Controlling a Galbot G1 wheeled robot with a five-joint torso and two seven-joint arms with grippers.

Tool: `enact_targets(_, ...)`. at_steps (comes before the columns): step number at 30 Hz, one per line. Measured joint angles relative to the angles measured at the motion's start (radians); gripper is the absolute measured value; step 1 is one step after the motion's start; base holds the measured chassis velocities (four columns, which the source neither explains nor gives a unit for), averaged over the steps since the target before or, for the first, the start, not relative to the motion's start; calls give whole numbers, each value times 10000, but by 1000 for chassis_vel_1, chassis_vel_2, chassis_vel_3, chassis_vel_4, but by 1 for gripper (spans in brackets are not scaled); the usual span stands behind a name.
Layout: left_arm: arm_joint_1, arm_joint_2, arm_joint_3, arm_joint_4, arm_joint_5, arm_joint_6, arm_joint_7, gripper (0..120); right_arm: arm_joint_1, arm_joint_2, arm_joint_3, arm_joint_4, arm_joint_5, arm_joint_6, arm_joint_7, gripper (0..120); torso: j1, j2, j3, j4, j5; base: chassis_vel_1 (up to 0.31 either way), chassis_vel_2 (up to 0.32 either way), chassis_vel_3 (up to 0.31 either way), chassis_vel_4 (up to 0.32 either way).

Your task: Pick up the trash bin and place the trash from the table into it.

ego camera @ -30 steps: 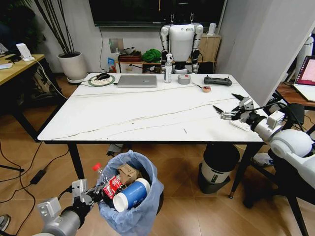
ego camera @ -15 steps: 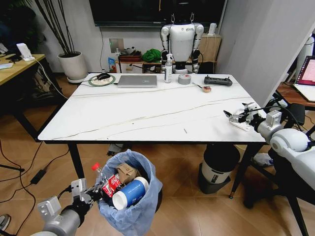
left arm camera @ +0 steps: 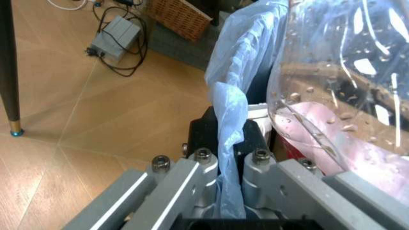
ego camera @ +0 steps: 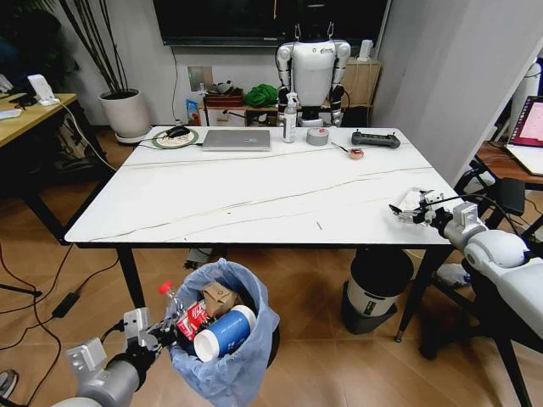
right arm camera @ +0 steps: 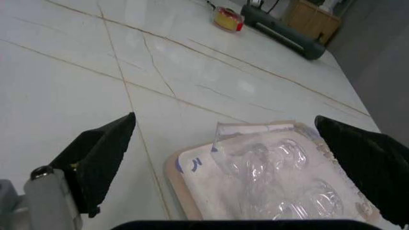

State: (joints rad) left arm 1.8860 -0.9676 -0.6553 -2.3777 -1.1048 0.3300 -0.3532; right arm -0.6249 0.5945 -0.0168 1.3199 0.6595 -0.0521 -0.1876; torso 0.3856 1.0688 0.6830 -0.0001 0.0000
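Right gripper fingers spread wide, low over clear blister pack at marble table right edge. Left gripper clamped on blue-bagged trash bin rim, held below table front; bin holds blue cup, cardboard, wrappers.

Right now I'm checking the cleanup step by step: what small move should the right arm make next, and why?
Probably lower and close the right gripper on the blister pack: its open jaws straddle that trash at the table edge, while the left gripper holds the trash bin rim.
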Motion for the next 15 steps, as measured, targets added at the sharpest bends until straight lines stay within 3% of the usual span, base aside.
enact_targets(15,-117,53,99,35,-77,-1,-4,0,90,33,63,-691,-708,102,-16,100,0,0,0,0,0,0,0,0,0)
